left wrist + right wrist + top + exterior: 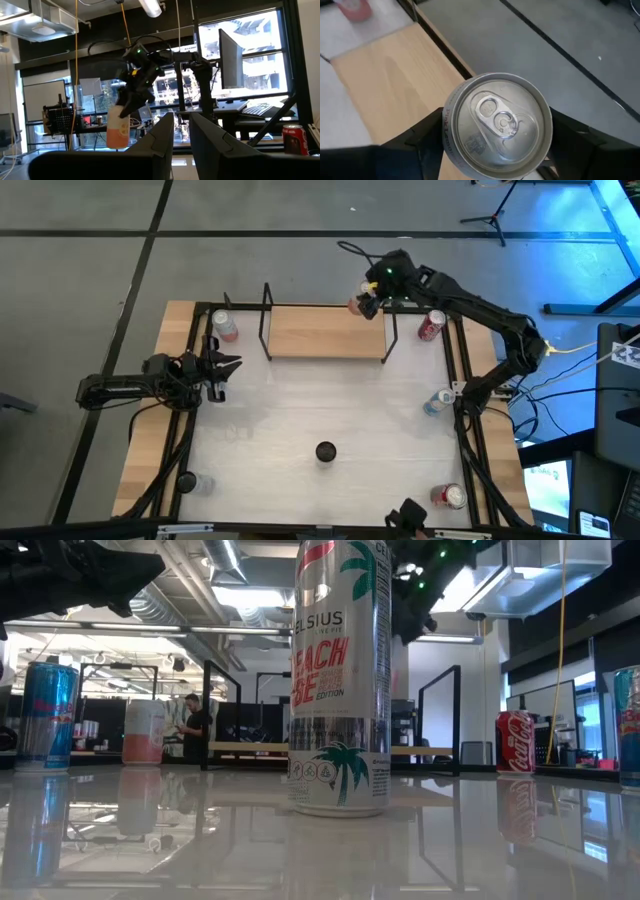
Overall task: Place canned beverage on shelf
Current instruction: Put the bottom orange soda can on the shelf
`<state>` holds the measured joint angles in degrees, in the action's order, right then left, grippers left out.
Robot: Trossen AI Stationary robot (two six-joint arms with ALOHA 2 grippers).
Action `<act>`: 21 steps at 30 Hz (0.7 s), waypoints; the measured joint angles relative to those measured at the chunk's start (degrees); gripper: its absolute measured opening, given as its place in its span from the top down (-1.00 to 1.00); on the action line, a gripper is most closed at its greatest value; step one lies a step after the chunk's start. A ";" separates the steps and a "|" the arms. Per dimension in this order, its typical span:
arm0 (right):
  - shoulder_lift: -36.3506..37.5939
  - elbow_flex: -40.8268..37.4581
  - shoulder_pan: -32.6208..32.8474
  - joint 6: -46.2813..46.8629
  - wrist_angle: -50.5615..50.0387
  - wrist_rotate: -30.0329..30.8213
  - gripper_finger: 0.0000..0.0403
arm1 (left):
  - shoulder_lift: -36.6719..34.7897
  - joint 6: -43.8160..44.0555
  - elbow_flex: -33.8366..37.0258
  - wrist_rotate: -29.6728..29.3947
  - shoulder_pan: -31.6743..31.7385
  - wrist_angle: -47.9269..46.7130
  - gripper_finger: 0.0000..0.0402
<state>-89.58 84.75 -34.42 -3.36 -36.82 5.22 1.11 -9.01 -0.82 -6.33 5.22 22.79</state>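
The right pincer (368,304) is clenched around a pale peach-and-white aluminium drink can (357,306), held in the air at the far right corner of the shelf (325,332) — a small light-wood board between thin black rod uprights. I'd judge the carry nearly done — lowering and letting go remain. The left pincer (228,364) waits with fingers nearly closed, over the white surface (320,405).

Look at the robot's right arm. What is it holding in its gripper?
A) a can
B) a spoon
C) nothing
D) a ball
A: the right gripper has its dark fingers on both sides of a silver-topped can, held above the far right end of the light-wood shelf; the left wrist view shows that can hanging from the gripper.
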 joint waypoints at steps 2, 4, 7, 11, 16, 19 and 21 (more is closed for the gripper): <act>-1.37 0.00 -0.64 -0.22 0.24 -0.26 -0.36 | -0.01 0.00 0.00 -0.02 -0.01 0.02 0.74; -2.77 0.00 -0.54 -0.31 0.24 -0.35 -0.36 | 0.01 0.00 0.00 -0.02 -0.01 -0.01 0.74; -5.15 -0.01 -0.58 -0.98 0.28 0.24 -0.36 | 0.00 -0.10 0.00 -0.02 -0.01 0.02 0.74; -7.61 -0.04 -0.58 -2.02 0.22 2.62 -0.36 | 0.00 -0.16 0.00 -0.02 -0.01 0.02 0.74; -9.82 -0.04 -0.65 -3.21 0.22 3.29 -0.35 | 0.01 -0.13 0.00 -0.02 -0.01 0.01 0.74; -10.48 -0.04 -0.65 -4.84 -0.24 3.31 -0.36 | 0.01 -0.11 0.00 -0.02 -0.01 0.00 0.74; -10.78 -0.04 -0.86 -5.94 -0.81 3.21 -0.36 | 0.00 -0.10 0.00 -0.02 -0.01 0.00 0.74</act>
<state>-100.36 84.71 -35.29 -9.30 -37.62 8.43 1.11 -9.11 -0.82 -6.35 5.21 22.79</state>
